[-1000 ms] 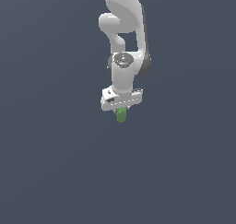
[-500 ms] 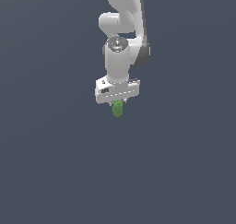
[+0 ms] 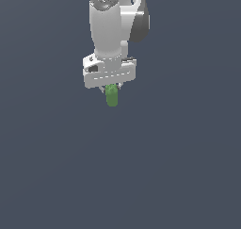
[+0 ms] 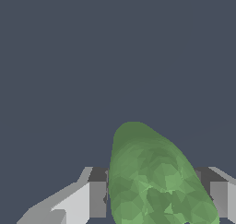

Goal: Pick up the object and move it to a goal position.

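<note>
Plain dark grey-blue background fills both views. Your gripper [image 3: 111, 85] hangs high, its fingers [image 4: 97, 197] pinching the green object [image 3: 112, 96] by its upper end, rounded tip hanging down. It looks light and rigid; the bumpy end probably grips better.

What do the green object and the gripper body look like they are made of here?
The green cylinder reads as matte plastic or rubber, though this is uncertain in a render: flat green with faceted, mottled shading in the wrist view and no highlights. The gripper body looks like smooth white painted plastic or metal with soft grey shading. Its jaws are closed on the cylinder.
</note>
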`<state>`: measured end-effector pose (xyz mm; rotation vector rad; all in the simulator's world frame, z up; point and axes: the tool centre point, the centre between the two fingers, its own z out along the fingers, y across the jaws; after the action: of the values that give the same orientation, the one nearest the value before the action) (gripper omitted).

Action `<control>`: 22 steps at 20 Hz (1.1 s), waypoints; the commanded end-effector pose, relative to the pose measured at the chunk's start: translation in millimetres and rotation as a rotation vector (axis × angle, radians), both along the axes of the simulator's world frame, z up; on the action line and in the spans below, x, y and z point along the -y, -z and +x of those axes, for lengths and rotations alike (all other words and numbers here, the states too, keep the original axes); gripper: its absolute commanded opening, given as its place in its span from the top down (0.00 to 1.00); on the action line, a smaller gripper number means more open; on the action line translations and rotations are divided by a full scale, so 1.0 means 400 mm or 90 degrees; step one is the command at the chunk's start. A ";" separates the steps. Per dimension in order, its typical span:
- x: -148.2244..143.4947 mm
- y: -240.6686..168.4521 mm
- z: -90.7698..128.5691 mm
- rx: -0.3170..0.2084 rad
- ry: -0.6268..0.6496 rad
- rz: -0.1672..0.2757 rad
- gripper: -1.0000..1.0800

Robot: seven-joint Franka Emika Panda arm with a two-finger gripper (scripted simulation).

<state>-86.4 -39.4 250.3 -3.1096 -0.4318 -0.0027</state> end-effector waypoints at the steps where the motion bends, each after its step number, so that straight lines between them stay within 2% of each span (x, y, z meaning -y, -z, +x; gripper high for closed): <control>1: 0.026 -0.066 -0.006 0.000 0.000 0.000 1.00; 13: 0.143 -0.363 -0.021 -0.001 0.000 -0.001 1.00; 22: 0.195 -0.491 -0.020 -0.001 0.000 -0.001 1.00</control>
<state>-94.4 -115.0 440.3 -3.1118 -0.4305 -0.0018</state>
